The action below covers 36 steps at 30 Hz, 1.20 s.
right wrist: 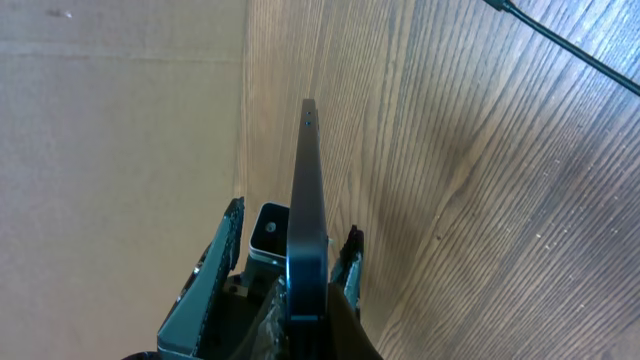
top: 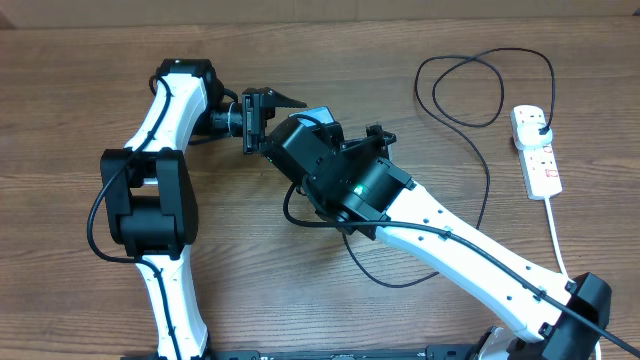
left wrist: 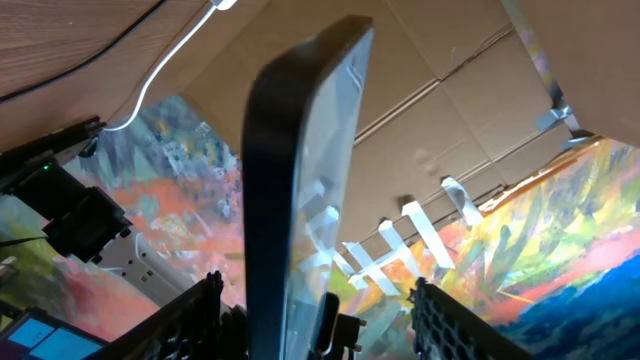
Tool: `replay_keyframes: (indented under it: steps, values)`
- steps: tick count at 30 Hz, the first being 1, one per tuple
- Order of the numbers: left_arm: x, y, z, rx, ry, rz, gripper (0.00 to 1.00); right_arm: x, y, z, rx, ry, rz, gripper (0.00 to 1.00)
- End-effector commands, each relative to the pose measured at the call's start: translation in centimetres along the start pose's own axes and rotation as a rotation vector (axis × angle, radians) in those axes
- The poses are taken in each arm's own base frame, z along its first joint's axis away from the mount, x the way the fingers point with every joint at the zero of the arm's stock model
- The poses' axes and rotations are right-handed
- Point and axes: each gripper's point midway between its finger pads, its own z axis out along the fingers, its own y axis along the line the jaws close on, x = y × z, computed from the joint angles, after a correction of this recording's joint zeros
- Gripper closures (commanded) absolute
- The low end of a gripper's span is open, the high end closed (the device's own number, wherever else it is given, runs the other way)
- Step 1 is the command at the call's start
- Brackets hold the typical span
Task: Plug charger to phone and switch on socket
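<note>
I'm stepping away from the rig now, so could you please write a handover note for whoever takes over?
Left gripper: open, straddling the phone.
Right gripper: shut on the phone, held edge-on.
Charger: looped on the table, plug in the socket; tip not seen.
Done: phone picked up.
Left: connect tip to phone, switch socket on.

Both arms pair white shells with black joint housings. The left arm, at nine o'clock overhead, has a black cable looping beside its boxy elbow. The right arm, from five o'clock, shows small dark screw holes, a black cable along its link and a green light on its wrist. The left gripper has black, ribbed fingers.
</note>
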Motion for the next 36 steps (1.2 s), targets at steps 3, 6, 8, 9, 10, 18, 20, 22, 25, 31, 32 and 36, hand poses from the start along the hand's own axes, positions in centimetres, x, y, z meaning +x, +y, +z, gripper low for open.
replay_keyframes:
  steps: [3, 6, 8, 9, 10, 18, 20, 22, 25, 31, 32, 36]
  values:
    - [-0.1, -0.7, 0.4, 0.009, 0.013, 0.066, 0.27, -0.1, 1.7, -1.1, -0.050, 0.017, 0.138, 0.96]
    - [-0.1, -0.6, 1.0, -0.002, 0.023, 0.089, 0.23, 0.5, 1.7, -0.4, -0.051, 0.023, 0.140, 0.96]
    - [-0.1, -0.6, 1.3, -0.006, 0.026, 0.103, 0.25, 0.6, 1.6, -0.2, -0.049, 0.025, 0.140, 0.96]
    - [-0.2, -0.6, 1.3, -0.006, 0.026, 0.109, 0.28, 0.6, 1.6, -0.2, -0.050, 0.025, 0.140, 0.96]
    - [-0.2, -0.6, 1.3, -0.006, 0.026, 0.107, 0.30, 0.6, 1.7, -0.2, -0.050, 0.026, 0.141, 0.96]
    - [-0.2, -0.6, 1.3, -0.006, 0.027, 0.088, 0.34, -0.1, 1.7, 0.7, -0.069, -0.042, 0.130, 0.96]
    - [-0.2, -0.6, 1.3, -0.006, 0.027, 0.088, 0.33, -0.5, 1.9, 0.7, -0.082, -0.064, 0.130, 0.96]
    - [-0.2, -0.6, 1.3, -0.006, 0.027, 0.086, 0.34, -0.9, 2.1, 0.6, -0.098, -0.087, 0.131, 0.96]
    - [-0.2, -0.6, 1.3, -0.006, 0.027, 0.065, 0.34, -1.3, 2.3, 0.6, -0.111, -0.110, 0.131, 0.96]
    - [-0.2, -0.6, 1.4, -0.007, 0.028, 0.041, 0.40, -1.2, 2.2, 0.7, -0.109, -0.112, 0.129, 0.96]
    - [-0.2, -0.6, 1.4, -0.007, 0.028, 0.039, 0.40, -1.2, 2.2, 0.7, -0.108, -0.111, 0.129, 0.96]
    - [-0.1, -0.6, 1.4, -0.007, 0.028, 0.032, 0.40, -1.1, 2.1, 0.9, -0.105, -0.113, 0.126, 0.96]
